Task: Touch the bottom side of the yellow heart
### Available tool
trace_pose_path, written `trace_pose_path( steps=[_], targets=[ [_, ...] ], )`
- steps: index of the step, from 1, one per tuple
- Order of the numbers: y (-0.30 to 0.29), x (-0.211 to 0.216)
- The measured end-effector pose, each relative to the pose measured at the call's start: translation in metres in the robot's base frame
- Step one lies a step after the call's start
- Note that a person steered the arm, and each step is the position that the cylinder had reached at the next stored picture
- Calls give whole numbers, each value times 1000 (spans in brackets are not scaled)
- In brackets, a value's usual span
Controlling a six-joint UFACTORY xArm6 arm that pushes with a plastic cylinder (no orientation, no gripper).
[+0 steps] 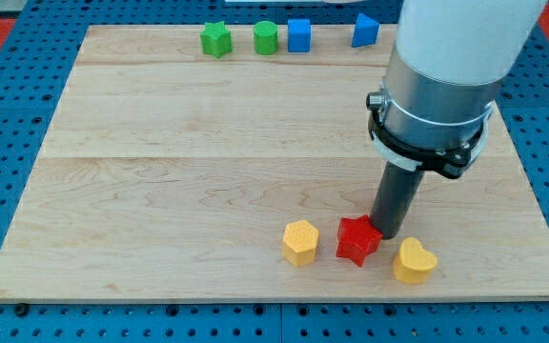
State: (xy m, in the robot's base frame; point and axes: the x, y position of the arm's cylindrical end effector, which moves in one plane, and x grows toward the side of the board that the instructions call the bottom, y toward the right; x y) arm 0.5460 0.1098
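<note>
The yellow heart point(414, 261) lies near the view's bottom edge of the wooden board point(189, 162), right of centre. My tip point(389, 232) is just above and left of the heart, close to its upper left side and touching or nearly touching the right side of a red star point(357, 239). A yellow hexagon point(300, 242) lies left of the red star.
Along the view's top edge stand a green star point(215, 39), a green cylinder point(266, 38), a blue cube point(299, 34) and a blue triangular block point(365, 30). The arm's wide white body point(446, 67) hides part of the board's upper right.
</note>
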Motion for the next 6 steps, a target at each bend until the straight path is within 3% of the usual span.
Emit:
trace_pose_path(
  steps=[1, 3, 4, 6],
  targets=[
    [35, -21],
    [108, 36],
    [119, 72],
    [44, 72]
  ],
)
